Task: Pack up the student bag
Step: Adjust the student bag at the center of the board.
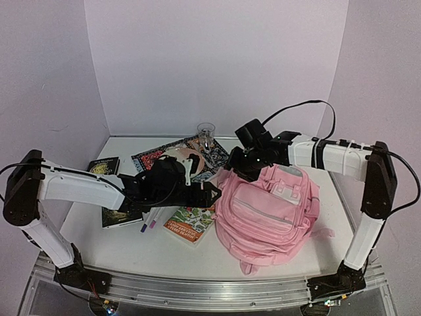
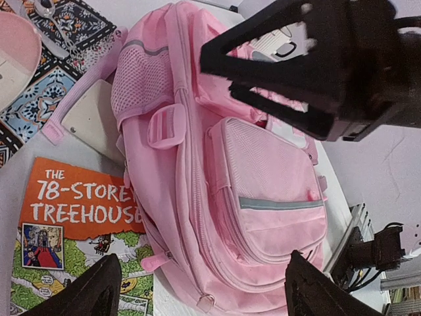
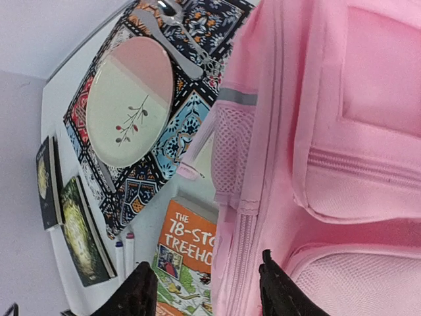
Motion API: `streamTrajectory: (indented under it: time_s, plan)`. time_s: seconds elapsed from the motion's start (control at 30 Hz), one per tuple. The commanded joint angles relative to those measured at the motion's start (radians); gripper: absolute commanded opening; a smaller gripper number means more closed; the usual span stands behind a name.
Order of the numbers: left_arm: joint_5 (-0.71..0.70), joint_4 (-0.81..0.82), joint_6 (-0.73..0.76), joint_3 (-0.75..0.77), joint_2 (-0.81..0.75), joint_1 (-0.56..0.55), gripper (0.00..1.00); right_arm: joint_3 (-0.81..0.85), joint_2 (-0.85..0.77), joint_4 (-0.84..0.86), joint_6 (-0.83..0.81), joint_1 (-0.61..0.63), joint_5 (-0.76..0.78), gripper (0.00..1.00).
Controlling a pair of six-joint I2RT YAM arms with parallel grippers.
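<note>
Book [image 1: 104, 165], dark-covered, far left, flat on the table, unpacked. Pens [image 1: 150, 222], beside it. Plate [image 3: 129, 99], on patterned placemat [image 3: 197, 125], toward the back. Orange book [image 2: 72, 204], flat, edge against the bag's side, handy for loading. Left gripper [image 2: 200, 263], fingers spread, empty, facing the bag's front, likely to open it. Right gripper [image 3: 207, 263], spread, empty, over the bag's upper side by the mesh pocket. Student bag [image 1: 270, 210], right of centre, lying on its back, zips seemingly closed.
</note>
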Motion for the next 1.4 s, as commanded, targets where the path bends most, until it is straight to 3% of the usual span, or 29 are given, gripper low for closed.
streamTrajectory:
  time_s: [0.0, 0.13, 0.33, 0.5, 0.6, 0.77, 0.87, 1.03, 1.3, 1.37]
  plan:
    - [0.036, 0.036, -0.035, 0.066, 0.044, -0.003, 0.84, -0.052, -0.12, -0.071, -0.236, -0.038, -0.003, 0.67]
    - [0.069, 0.035, -0.051, 0.078, 0.084, -0.005, 0.82, -0.239, -0.256, -0.118, -0.332, -0.121, -0.062, 0.79]
    - [0.144, 0.034, -0.057, 0.13, 0.168, -0.006, 0.76, -0.503, -0.456, -0.155, -0.385, -0.298, -0.156, 0.85]
    - [0.185, 0.033, -0.053, 0.174, 0.231, -0.007, 0.68, -0.643, -0.51, -0.174, -0.403, -0.365, -0.185, 0.88]
    - [0.19, 0.029, -0.047, 0.189, 0.255, -0.005, 0.62, -0.703, -0.511, -0.152, -0.404, -0.371, -0.214, 0.88]
    - [0.197, 0.022, -0.032, 0.209, 0.291, -0.005, 0.43, -0.771, -0.494, -0.056, -0.405, -0.371, -0.333, 0.87]
    - [0.199, 0.019, -0.018, 0.227, 0.302, -0.005, 0.33, -0.804, -0.505, -0.003, -0.398, -0.371, -0.439, 0.78]
    - [0.182, 0.002, 0.016, 0.268, 0.298, 0.01, 0.2, -0.83, -0.577, 0.047, -0.386, -0.371, -0.596, 0.55]
    - [0.14, -0.106, 0.137, 0.392, 0.293, 0.031, 0.14, -0.78, -0.745, -0.034, -0.39, -0.37, -0.761, 0.01]
    - [0.135, -0.129, 0.166, 0.425, 0.294, 0.033, 0.13, -0.767, -0.778, -0.058, -0.394, -0.367, -0.789, 0.0]
